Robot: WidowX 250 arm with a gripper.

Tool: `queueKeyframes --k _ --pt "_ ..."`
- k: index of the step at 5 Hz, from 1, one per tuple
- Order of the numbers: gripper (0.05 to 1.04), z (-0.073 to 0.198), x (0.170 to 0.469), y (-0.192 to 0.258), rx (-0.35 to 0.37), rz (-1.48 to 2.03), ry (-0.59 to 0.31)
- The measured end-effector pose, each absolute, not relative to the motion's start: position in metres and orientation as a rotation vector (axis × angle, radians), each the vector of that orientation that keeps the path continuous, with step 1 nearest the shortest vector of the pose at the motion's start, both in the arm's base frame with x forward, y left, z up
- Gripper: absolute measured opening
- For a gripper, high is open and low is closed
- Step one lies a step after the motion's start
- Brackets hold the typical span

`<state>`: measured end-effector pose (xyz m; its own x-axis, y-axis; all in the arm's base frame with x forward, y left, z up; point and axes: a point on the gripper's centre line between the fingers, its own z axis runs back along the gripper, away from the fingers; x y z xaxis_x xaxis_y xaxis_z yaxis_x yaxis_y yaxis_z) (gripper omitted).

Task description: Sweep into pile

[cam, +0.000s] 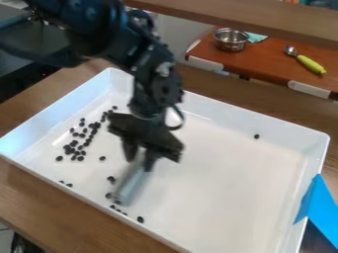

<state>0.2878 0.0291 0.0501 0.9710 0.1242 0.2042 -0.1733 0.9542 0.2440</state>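
Camera view: tube down among the strays, main cluster waiting!

And here we are, inside the large white rectangular tray (231,117), with the black two-finger gripper (140,163) clasping the smoky grey cylindrical tube (131,184). The tube slants down towards the near wall, its lower end right by a few small dark beans (113,207); whether it touches them, we can't tell. The main cluster of dark beans (68,148) lies loosely over by the left wall, so that looks like our pile to build on.

Sweeping is the job in hand, we'd say, and it seems well short of done. Let's keep the tube low, its long side facing the beans, and push smoothly towards the cluster. Short strokes should serve us best: round beans could roll past either end, and too hard a press might twist the tube in our grip. Mind that near wall, too; beans tucked beside it call for a pass running along it. And the lone dark bean (257,136), far off near the back wall, needs a separate trip!
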Motion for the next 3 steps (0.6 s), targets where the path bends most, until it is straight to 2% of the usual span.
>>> queueKeyframes --k 1,2,3 --pt "0.352 0.054 0.279 0.069 0.37 0.143 -0.135" --pt "0.352 0.062 0.275 0.082 0.439 0.098 -0.168" --pt "0.352 0.079 0.27 0.069 0.409 0.113 -0.225"
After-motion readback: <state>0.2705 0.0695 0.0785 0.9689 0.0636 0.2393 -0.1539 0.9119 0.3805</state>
